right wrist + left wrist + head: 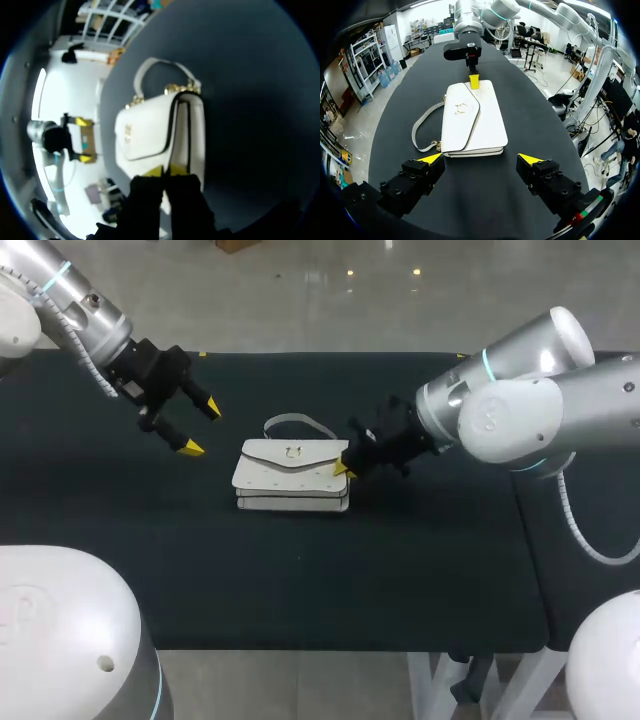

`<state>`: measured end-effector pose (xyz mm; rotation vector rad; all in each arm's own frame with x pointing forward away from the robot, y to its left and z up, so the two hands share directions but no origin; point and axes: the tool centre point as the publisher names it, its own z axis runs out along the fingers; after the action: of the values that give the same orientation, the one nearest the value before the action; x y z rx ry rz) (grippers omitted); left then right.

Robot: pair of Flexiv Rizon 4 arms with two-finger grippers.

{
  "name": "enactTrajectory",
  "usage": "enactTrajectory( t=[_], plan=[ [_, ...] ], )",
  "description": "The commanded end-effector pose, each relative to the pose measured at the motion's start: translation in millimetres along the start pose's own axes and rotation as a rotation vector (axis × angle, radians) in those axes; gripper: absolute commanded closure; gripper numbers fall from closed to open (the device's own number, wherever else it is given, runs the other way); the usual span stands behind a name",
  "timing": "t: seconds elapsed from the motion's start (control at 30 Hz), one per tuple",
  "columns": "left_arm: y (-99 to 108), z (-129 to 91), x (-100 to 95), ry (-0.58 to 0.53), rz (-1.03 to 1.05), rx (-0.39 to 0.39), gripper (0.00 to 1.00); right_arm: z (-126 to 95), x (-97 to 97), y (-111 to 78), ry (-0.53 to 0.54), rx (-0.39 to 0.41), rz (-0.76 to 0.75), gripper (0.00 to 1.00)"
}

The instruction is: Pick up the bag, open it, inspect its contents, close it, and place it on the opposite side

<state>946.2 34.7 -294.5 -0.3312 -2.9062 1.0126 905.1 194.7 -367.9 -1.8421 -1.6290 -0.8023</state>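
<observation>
— Head view?
— The bag (292,475) lies flat mid-table (420,570). My left claw (201,427) is spread wide, apart from it. My right claw (341,468) meets its end, grip hidden.
— Wrists?
— Left shows the clasp (460,107) plainly. Right is too close, so I cannot tell.

Nothing on the table can be read: no text, label, number or sign. The only marking is a small gold clasp (461,107) on the flap of the white bag (292,476), and it is too small to tell whether it forms a letter.
</observation>
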Motion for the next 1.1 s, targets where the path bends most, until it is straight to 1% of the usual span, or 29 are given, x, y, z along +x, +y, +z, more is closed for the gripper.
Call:
enactTrajectory(
  t=[0.03,0.13,0.23,0.3,0.33,0.4,0.53,0.57,0.6,0.63,0.73,0.9,1.03,1.1],
  plan=[
    [0.9,0.6,-0.5,-0.001,0.001,0.003,0.0,-1.4,2.9,2.9,-0.015,-0.02,0.005,1.0],
    [0.9,0.6,-0.5,-0.001,0.001,0.003,0.0,-0.7,3.3,5.1,-0.01,-0.03,0.016,1.0],
    [0.9,0.6,-0.5,-0.001,0.001,0.003,0.0,4.5,3.7,6.0,-0.004,-0.027,0.021,1.0],
    [0.9,0.6,-0.5,-0.001,0.001,0.003,0.0,6.7,3.1,7.4,0.0,-0.022,0.024,0.97],
    [0.9,0.6,-0.5,-0.001,0.001,0.003,0.0,7.1,2.6,8.5,0.001,-0.017,0.024,0.91],
    [0.9,0.6,-0.5,-0.001,0.001,0.003,0.0,6.5,1.3,11.3,0.001,-0.013,0.024,0.85],
    [0.9,0.6,-0.5,-0.001,0.001,0.003,0.0,3.2,0.4,17.8,-0.007,0.003,0.022,0.64],
    [0.9,0.6,-0.5,-0.001,0.001,0.003,0.0,2.6,-0.1,19.8,-0.008,0.007,0.022,0.51],
    [0.9,0.6,-0.5,-0.001,0.001,0.003,0.0,1.9,-0.9,22.0,-0.01,0.016,0.022,0.03],
    [0.9,0.6,-0.5,-0.001,0.001,0.003,0.0,1.2,-1.7,24.2,-0.019,0.025,0.02,0.0],
    [0.9,0.6,-0.5,-0.001,0.001,0.003,0.0,-5.0,-1.6,26.8,-0.021,0.02,0.018,0.0],
    [0.9,0.6,-0.5,-0.001,0.001,0.003,0.0,-27.7,6.2,21.1,-0.072,0.001,-0.034,0.0],
    [0.9,0.6,-0.5,-0.001,0.001,0.003,0.0,-50.6,18.1,14.6,-0.144,-0.009,-0.114,0.0],
    [0.9,0.6,-0.5,-0.001,0.001,0.003,0.0,-60.3,26.4,8.5,-0.185,-0.004,-0.191,0.0]
  ],
)
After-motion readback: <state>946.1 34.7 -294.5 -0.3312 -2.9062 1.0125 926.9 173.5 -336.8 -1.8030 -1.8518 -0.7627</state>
